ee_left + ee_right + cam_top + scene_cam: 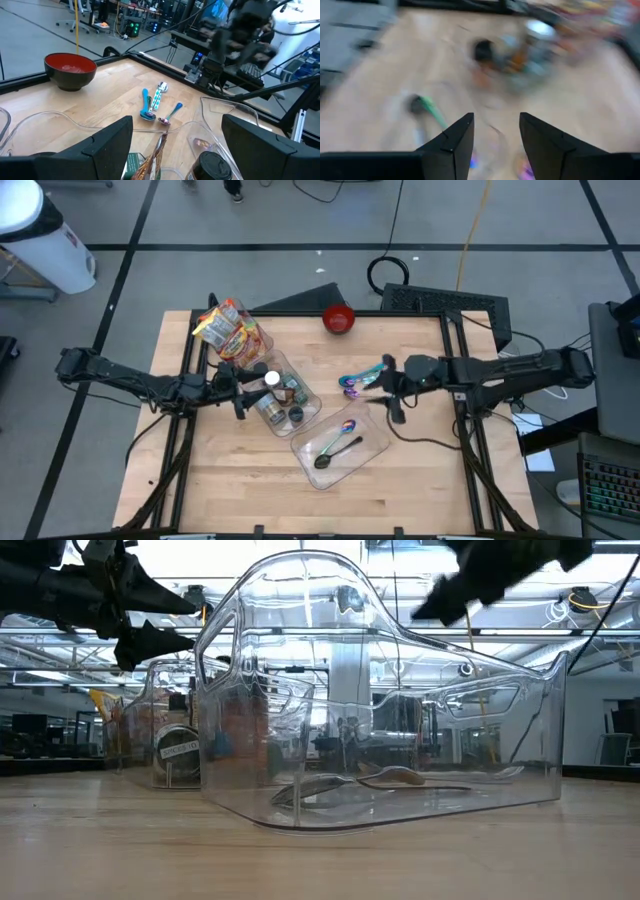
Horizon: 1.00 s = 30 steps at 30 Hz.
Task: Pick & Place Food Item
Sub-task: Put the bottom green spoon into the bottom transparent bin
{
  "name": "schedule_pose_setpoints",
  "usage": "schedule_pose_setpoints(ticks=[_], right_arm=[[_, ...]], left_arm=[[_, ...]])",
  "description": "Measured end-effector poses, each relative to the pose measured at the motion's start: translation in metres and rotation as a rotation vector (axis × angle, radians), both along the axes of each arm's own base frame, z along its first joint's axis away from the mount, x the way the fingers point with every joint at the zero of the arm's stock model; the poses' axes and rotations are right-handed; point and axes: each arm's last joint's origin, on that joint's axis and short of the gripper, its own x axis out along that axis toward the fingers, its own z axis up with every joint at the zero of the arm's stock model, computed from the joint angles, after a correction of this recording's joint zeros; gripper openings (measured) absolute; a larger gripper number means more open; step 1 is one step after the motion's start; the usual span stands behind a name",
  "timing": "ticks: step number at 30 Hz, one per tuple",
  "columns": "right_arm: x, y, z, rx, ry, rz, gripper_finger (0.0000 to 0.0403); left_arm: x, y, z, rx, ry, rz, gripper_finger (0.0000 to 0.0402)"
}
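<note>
Colourful snack bags (230,330) stand in a clear bin (300,412) at the table's left middle; jars (280,395) sit in a separate clear bin just in front of it. My left gripper (177,120) hovers open over that bin, level, above a black-lidded jar (212,165), touching nothing. My right gripper (496,120) is open with nothing between its fingers, raised above the table right of centre (385,388), beside loose iridescent spoons (365,375) that lie flat on the wood. The right wrist view is blurred.
A third clear bin (340,445) with two spoons lies near the table's middle front. A red bowl (339,318) stands at the far edge. Bare wood lies along the near edge and at the right. Cables and a keyboard lie beyond the far right corner.
</note>
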Motion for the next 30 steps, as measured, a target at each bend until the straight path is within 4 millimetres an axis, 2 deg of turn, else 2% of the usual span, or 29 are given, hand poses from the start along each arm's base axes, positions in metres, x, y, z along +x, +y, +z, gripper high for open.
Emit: schedule_pose_setpoints(ticks=[7, 12, 16, 22, 30], right_arm=[[-0.018, -0.018, -0.051, -0.141, 0.106, -0.293, 0.0149], [-0.031, -0.021, -0.094, -0.124, 0.138, -0.327, 0.0144], [-0.039, -0.02, -0.118, -0.096, 0.135, -0.304, 0.0144], [-0.036, -0.018, -0.138, -0.028, 0.185, -0.267, 0.0141], [-0.02, -0.021, -0.155, -0.028, 0.2, -0.268, 0.0141]], left_arm=[[0.0, 0.0, 0.0, 0.0, 0.0, 0.0, 0.0312], [0.0, 0.0, 0.0, 0.0, 0.0, 0.0, 0.0312], [0.0, 0.0, 0.0, 0.0, 0.0, 0.0, 0.0312], [0.0, 0.0, 0.0, 0.0, 0.0, 0.0, 0.0312], [0.0, 0.0, 0.0, 0.0, 0.0, 0.0, 0.0312]])
